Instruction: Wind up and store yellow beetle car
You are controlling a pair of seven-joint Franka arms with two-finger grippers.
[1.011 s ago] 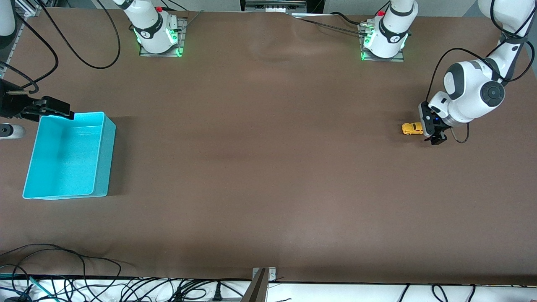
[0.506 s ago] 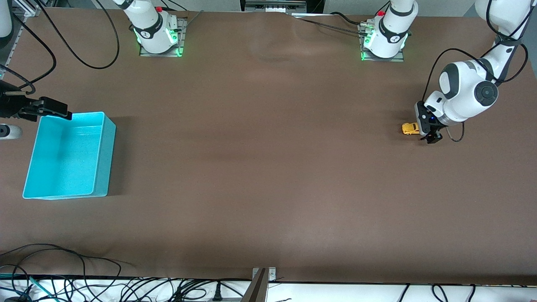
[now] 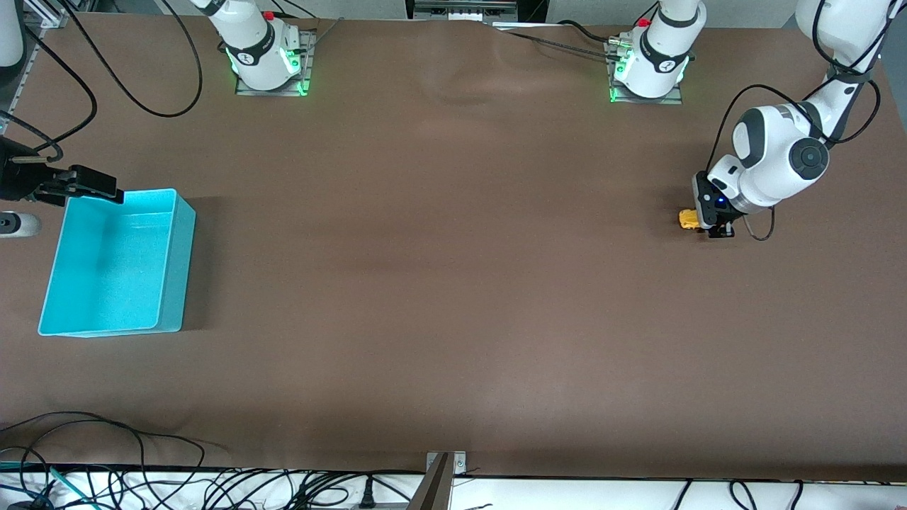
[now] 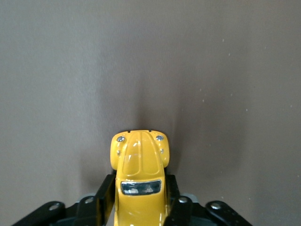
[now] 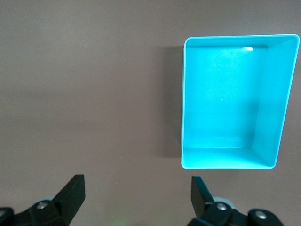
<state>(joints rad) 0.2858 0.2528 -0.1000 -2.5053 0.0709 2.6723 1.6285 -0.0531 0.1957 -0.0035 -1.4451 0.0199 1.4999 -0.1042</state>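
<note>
The yellow beetle car stands on the brown table at the left arm's end, mostly covered by the hand in the front view. My left gripper is down at the table and closing on the car. In the left wrist view the black fingers close in on both flanks of the yellow beetle car, whose bonnet sticks out past my left gripper. My right gripper hangs open and holds nothing, over the corner of the turquoise bin farthest from the camera. My right gripper looks down on the bin and bare table beside it.
The bin stands empty at the right arm's end of the table. A small grey part of the right arm shows beside it at the table's edge. The two arm bases stand along the edge farthest from the camera. Cables trail along the near edge.
My left gripper slid over the car toward the table's middle and began closing on its sides. The right gripper has barely shifted.
</note>
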